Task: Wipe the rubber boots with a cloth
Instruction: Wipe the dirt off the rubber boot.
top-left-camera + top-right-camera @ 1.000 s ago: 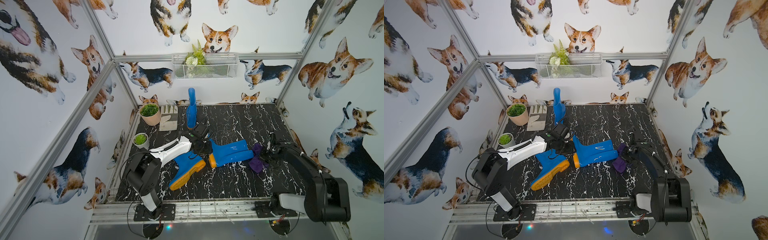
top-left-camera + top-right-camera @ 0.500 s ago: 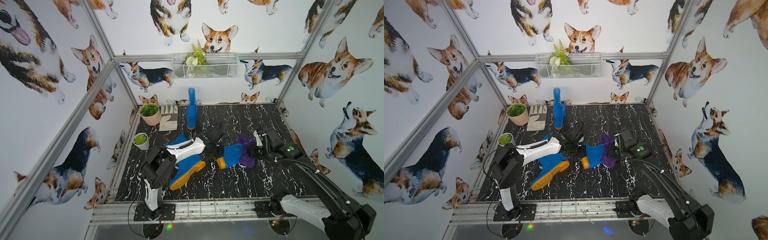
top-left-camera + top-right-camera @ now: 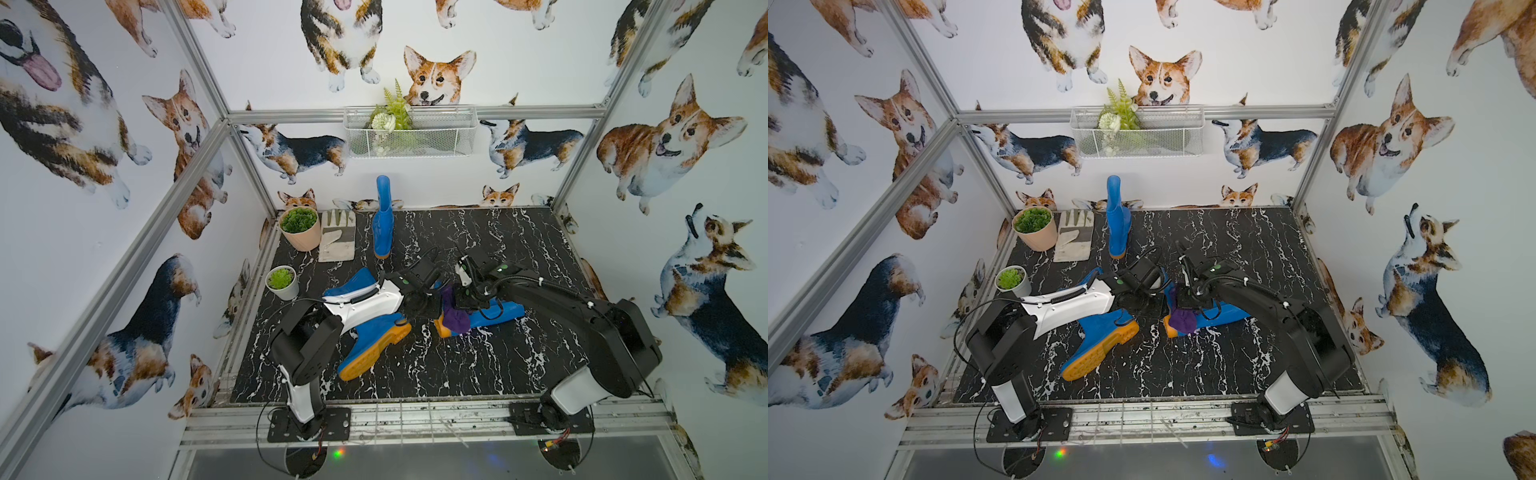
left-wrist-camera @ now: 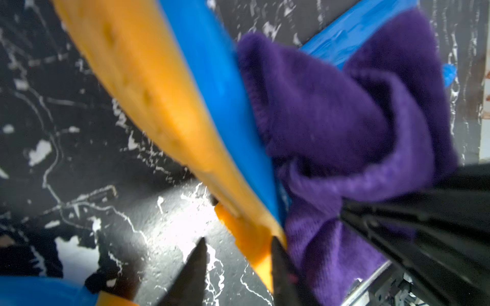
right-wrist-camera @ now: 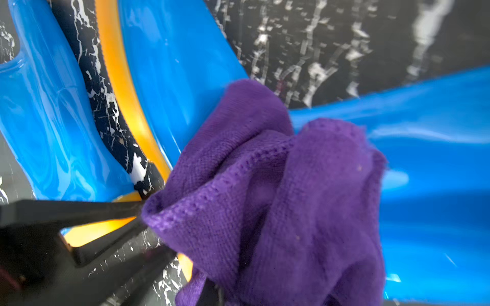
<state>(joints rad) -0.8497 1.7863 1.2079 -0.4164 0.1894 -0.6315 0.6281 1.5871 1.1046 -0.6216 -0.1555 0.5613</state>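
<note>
"Peach plant pot (image 3: 300, 239) and a small white pot (image 3: 283, 291) sit on the left edge of the black marbled worktop (image 3: 457, 374), with a pale glove (image 3: 337, 243) flat beside them."

"Where are the rubber boots?"

"An upright boot (image 3: 383, 224) stands just past the glove. A second boot (image 3: 353, 284) lies under my left arm (image 3: 361, 307), its orange sole showing nearer the base. A third boot (image 3: 496, 311) lies on its side mid-worktop."

"Your left tool?"

"My left tool (image 4: 238, 246) is spread, fingers (image 4: 193, 278) either side of the third boot's sole edge. One finger seems to touch it, though that wrist view is blurred."

"And the cloth?"

"The purple cloth (image 3: 455, 318) is bunched over the third boot's foot, touching the blue rubber. My right tool (image 3: 462, 300) is pressed together, pinching the cloth."
</note>
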